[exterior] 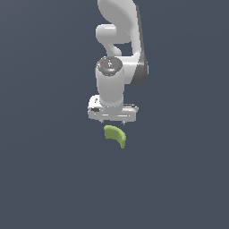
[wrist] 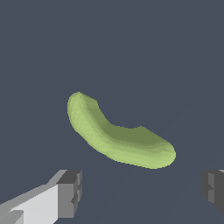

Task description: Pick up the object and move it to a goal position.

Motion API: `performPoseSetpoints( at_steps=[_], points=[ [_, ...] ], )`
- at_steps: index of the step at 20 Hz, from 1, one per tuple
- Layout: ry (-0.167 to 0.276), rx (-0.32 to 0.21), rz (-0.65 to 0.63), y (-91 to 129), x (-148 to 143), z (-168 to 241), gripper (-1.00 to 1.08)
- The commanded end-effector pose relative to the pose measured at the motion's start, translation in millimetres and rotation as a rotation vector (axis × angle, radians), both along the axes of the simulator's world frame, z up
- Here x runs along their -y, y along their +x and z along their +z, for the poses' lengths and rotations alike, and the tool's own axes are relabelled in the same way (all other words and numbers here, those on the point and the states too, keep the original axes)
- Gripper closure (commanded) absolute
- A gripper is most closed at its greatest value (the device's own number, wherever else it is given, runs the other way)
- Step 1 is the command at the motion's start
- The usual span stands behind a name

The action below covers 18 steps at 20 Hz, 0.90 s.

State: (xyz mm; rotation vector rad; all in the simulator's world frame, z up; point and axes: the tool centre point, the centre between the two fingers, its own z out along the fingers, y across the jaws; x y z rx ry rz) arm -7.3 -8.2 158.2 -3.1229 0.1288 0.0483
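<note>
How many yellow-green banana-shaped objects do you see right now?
1. The object lies on the floor just below the open gripper; the wrist view shows it ahead of the fingers. Nothing else visible.

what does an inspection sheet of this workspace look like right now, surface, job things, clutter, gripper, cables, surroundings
surface: plain dark blue-grey ground, uniform, no marks or edges seen
job's things: small yellow-green curved banana-like wedge, smooth and matte, lying free on the ground, nothing touching it; no goal marker seen
clutter: nothing seen
gripper: white gripper points down, above the wedge in the exterior view; in the wrist view its grey fingertips stand wide apart, open and empty, the wedge not between them
cables: nothing seen
surroundings: only the white robot arm; nothing else seen
</note>
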Motion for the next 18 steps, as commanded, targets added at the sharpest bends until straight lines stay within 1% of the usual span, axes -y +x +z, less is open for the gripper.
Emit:
performPoseSetpoints(
  at_steps=[1,10,18],
  points=[
    [0.0,0.0,0.0,0.0,0.0,0.0,-0.92],
    [-0.024,0.02,0.02,2.7,17.9,8.0,-0.92],
    [-0.023,0.02,0.031,2.8,17.2,7.6,-0.92]
  ],
)
